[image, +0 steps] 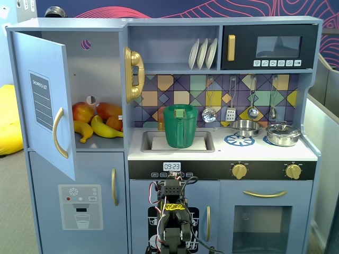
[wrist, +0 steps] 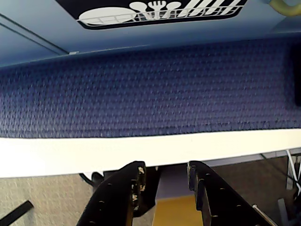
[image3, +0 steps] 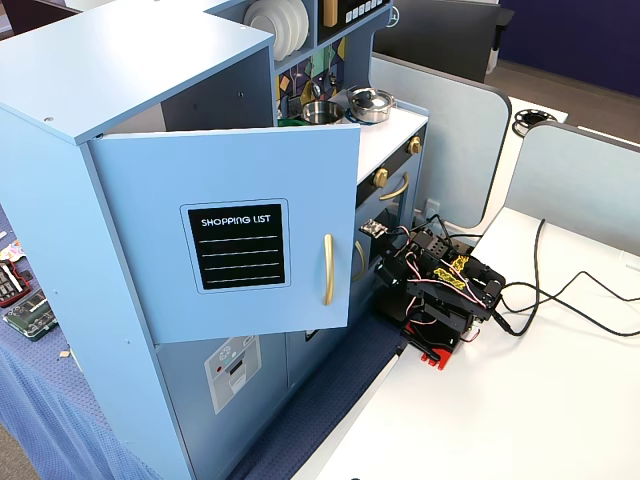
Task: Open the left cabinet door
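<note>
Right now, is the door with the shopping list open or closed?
Open. The left cabinet door swings out wide, and toy fruit shows inside the cupboard. The hand hangs far from it.

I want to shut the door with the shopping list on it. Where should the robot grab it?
Probably by the gold handle on the shopping list door. It is a thin upright bar that curves away from the panel, leaving a gap for a finger behind it. Come from the front, fingers level, one on each side. The gripper sits low, away from it.
</note>
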